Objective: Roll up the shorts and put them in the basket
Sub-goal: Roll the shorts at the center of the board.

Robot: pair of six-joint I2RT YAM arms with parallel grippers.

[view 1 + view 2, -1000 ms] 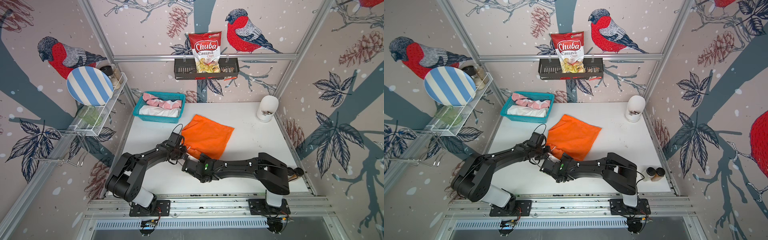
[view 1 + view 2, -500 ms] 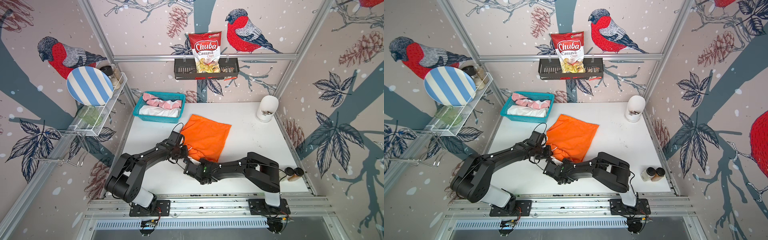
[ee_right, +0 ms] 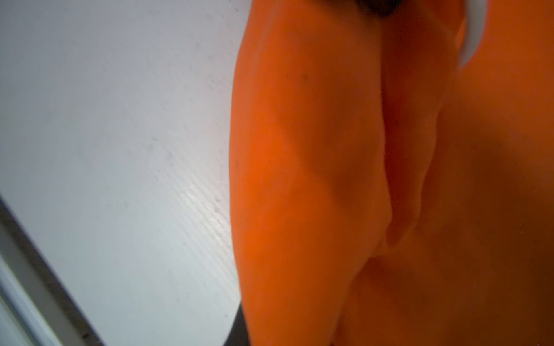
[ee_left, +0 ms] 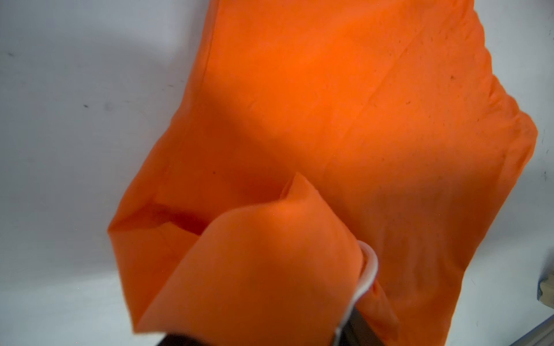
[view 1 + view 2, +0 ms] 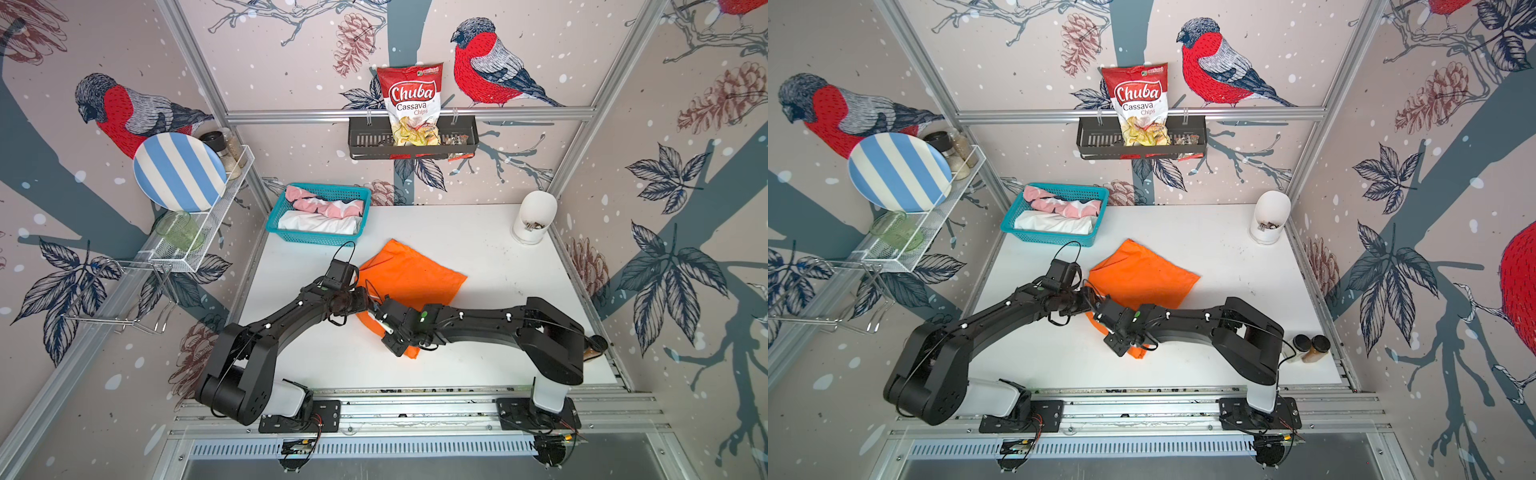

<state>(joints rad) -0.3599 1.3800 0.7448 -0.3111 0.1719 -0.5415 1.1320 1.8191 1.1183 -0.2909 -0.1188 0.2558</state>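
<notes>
Jaws on both sides are buried in fabric, so I cannot tell if either pair is apart or together. Left gripper (image 5: 367,301) and right gripper (image 5: 380,312) meet almost tip to tip at the near-left edge of the orange shorts (image 5: 411,278). Both top views show this.

Orange shorts lie on the white table (image 5: 490,257), roughly mid-table and skewed like a diamond. The far part is flat. The near edge is lifted and bunched where the two grippers meet, and a small orange tip pokes out below the right wrist.

Left wrist view: a fold of orange drapes over the gripper and flat cloth spreads beyond it. A white cord (image 4: 370,269) shows at the fold's edge; the rest is hidden.

Right wrist view: blurred, with a thick orange roll or fold filling most of the picture and bare table beside it. A white curved cord shows at the edge.

Pink shorts (image 5: 320,205) and white shorts (image 5: 318,223) sit side by side in the teal basket (image 5: 316,240) at the table's far-left corner, well apart from both arms.
</notes>
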